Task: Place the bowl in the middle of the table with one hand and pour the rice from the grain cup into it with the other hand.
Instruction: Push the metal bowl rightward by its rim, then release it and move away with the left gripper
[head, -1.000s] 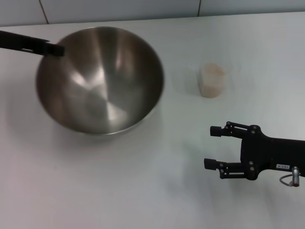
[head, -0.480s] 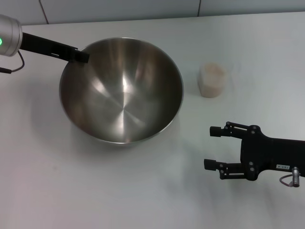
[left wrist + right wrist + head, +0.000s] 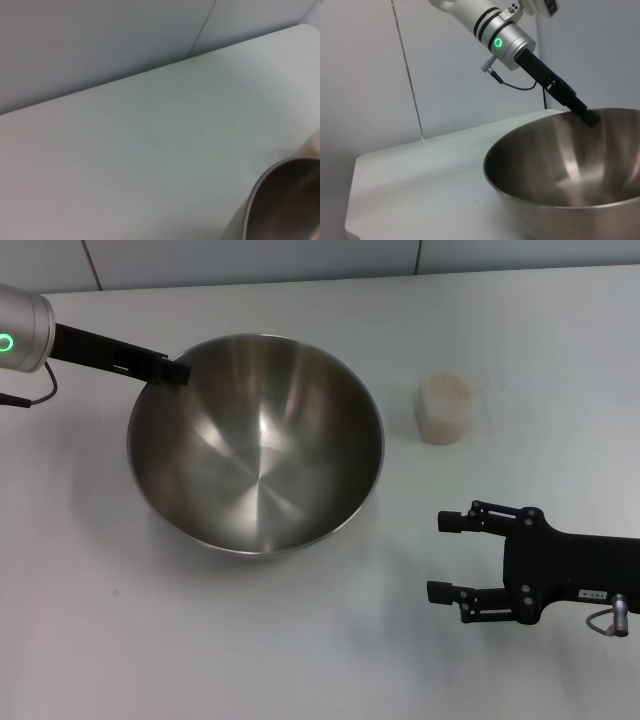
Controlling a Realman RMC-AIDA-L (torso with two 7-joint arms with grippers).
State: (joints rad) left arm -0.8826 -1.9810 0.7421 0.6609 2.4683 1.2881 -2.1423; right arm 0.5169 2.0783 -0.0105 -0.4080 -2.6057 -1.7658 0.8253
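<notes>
The steel bowl (image 3: 255,455) sits on the white table (image 3: 250,640), left of the middle. My left gripper (image 3: 176,370) is shut on the bowl's far-left rim; it shows in the right wrist view (image 3: 589,118) on the same rim of the bowl (image 3: 560,165). The left wrist view shows only an edge of the bowl (image 3: 280,200). The clear grain cup (image 3: 444,408), filled with pale rice (image 3: 444,388), stands upright to the right of the bowl. My right gripper (image 3: 448,556) hovers open and empty near the cup's front, apart from it.
A grey wall (image 3: 250,260) runs along the table's far edge. The left arm's silver wrist with a green light (image 3: 15,338) reaches in from the far left. The table's edge and a corner show in the right wrist view (image 3: 355,200).
My left gripper carried the bowl rightward, toward the table's middle, and it now stands level. The right gripper shifted slightly toward the front; the cup has not moved.
</notes>
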